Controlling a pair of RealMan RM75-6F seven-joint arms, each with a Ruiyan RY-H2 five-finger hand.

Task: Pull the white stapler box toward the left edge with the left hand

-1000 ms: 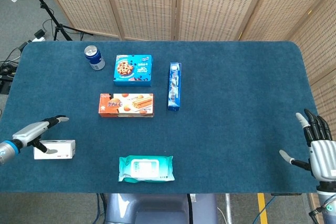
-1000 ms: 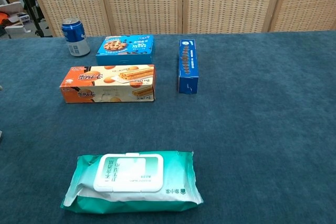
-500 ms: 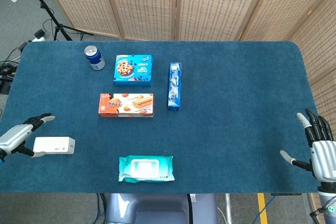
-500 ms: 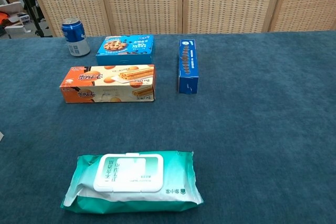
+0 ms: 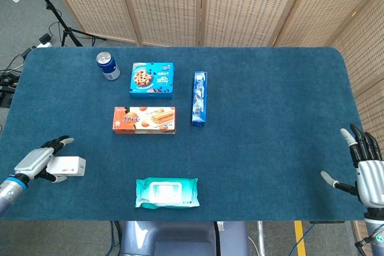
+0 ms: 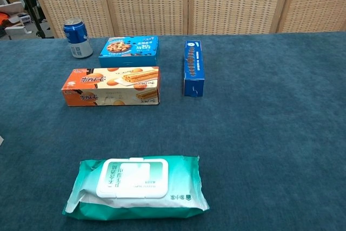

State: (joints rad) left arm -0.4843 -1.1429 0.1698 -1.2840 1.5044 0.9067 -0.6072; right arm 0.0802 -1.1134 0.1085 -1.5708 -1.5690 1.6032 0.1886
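The white stapler box [image 5: 71, 166] lies flat near the table's front left corner. My left hand [image 5: 37, 161] sits at its left end and covers that end. The fingers [image 5: 59, 142] reach out past the far side of the box with a gap to it, and the thumb lies at the near side. Nothing shows the hand clamping the box. My right hand [image 5: 367, 171] hovers at the front right edge with its fingers spread and holds nothing. The chest view shows neither hand.
A green wet-wipes pack [image 5: 167, 192] [image 6: 135, 185] lies right of the box at the front edge. Further back are an orange biscuit box [image 5: 144, 120] [image 6: 111, 85], a blue cookie box [image 5: 152, 80], a long blue box [image 5: 199, 98] and a blue can [image 5: 108, 66].
The left hand slid off the box to the left, then came back right and now covers its left end. The box's right end has stayed in place. The right hand has barely moved.
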